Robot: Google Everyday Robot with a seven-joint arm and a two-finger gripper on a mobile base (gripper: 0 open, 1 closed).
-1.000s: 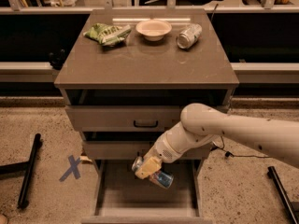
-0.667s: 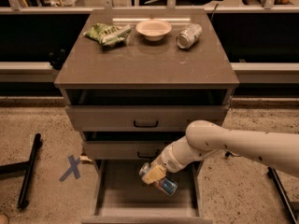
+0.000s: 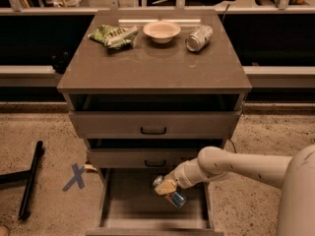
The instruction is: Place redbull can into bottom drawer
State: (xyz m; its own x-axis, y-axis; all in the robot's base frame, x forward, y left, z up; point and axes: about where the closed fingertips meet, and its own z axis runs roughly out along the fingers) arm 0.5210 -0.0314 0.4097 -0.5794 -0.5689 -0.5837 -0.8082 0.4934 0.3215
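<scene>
The bottom drawer is pulled open under the grey-brown cabinet and shows a flat grey floor. My gripper reaches in from the right, over the drawer's right half. It is shut on the redbull can, a slim blue and silver can held tilted, its silver top up-left, inside the drawer opening just above the floor. The arm runs off to the right edge.
On the cabinet top lie a green chip bag, a white bowl and a wider silver can on its side. Two upper drawers with black handles are shut. A blue X and a black bar lie on the floor at left.
My gripper has moved down and a little to the right with the can, deeper into the open bottom drawer.
</scene>
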